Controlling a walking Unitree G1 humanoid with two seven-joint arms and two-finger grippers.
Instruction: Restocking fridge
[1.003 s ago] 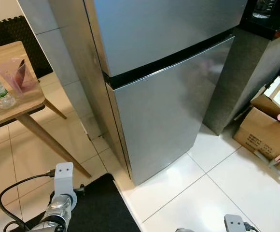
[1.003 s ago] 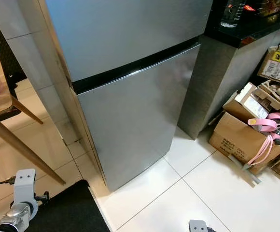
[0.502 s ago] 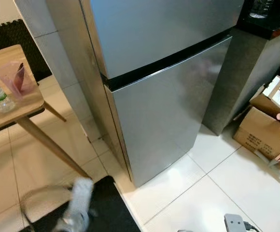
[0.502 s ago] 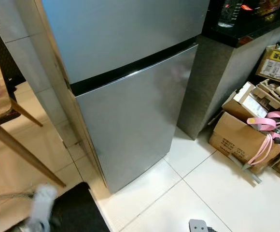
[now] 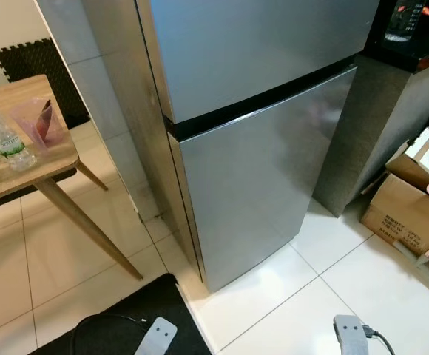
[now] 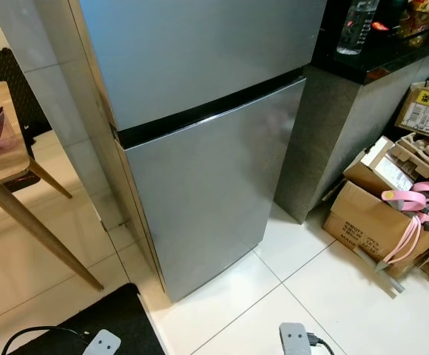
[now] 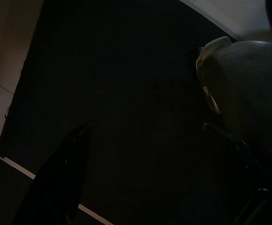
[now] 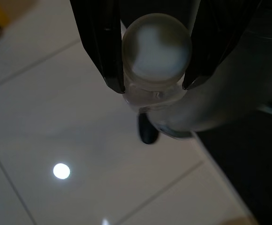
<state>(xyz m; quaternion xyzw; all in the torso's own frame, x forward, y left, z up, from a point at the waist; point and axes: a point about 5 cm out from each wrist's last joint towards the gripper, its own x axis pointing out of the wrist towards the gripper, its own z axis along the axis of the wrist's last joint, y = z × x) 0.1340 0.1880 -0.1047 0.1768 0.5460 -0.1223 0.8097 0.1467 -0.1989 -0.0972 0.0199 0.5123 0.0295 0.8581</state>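
Fingers of the right gripper closed on the neck of a clear bottle, pinching just under its white cap, held low over the white tiled floor. Left gripper hangs above a black mat; its two fingers stand well apart with nothing between them. View there very dark.

Fridge straight ahead, silver, two doors, both shut, black seam between upper and lower door. Wooden tabletop to the robot's left carries a clear water bottle with green label and a pink-tinted cup with something dark inside; contents not readable. Black countertop right of the fridge carries another clear bottle. Cardboard boxes on the floor at far right, pink straps draped over them. Black foam mat leans by the wall behind the tabletop.
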